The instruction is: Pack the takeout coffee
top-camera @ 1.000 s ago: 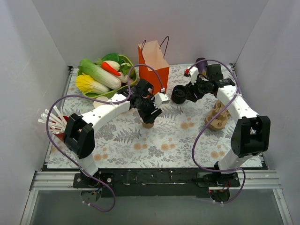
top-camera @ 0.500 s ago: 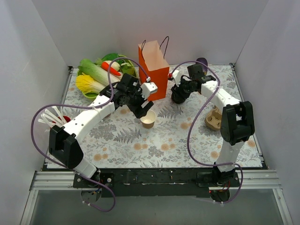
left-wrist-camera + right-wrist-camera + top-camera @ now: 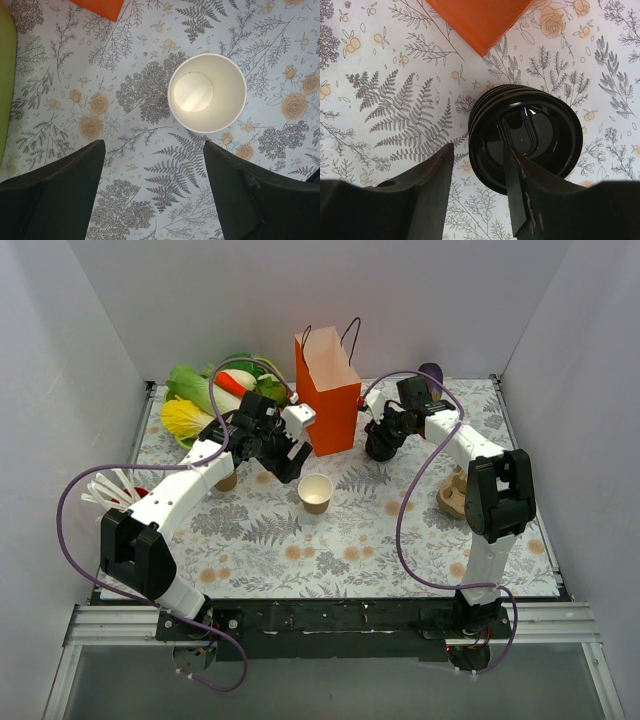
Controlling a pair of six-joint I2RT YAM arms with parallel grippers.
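- Top view: I see an open cup (image 3: 316, 492) upright at the centre of the mat (image 3: 330, 540), with no lid on it. The orange bag (image 3: 327, 390) stands above it in the frame, mouth open. My left gripper (image 3: 287, 455) hangs just left of and above the cup, apart from it. A second cup (image 3: 227, 480) shows partly beside the left arm at left of centre. My right gripper (image 3: 384, 440) sits on the black lids (image 3: 380, 446) right of the bag. A green tray (image 3: 262, 370) of vegetables (image 3: 195, 405) lies upper left, a brown cup carrier (image 3: 460, 492) at right.
- Left wrist view: I look straight down into the cup (image 3: 207, 93), pale inside, in the upper right of the frame. My fingers (image 3: 55, 195) are spread wide at the bottom corners and hold nothing; the cup stands clear above them. A corner of the bag (image 3: 100, 7) shows at top.
- Right wrist view: the stack of lids (image 3: 526, 137) fills the centre right, just below the bag's corner (image 3: 480, 20). One finger (image 3: 517, 195) lies over the top lid, the other (image 3: 420, 190) stands outside the stack's left edge, so the jaws straddle the rim. I cannot tell whether they press it.
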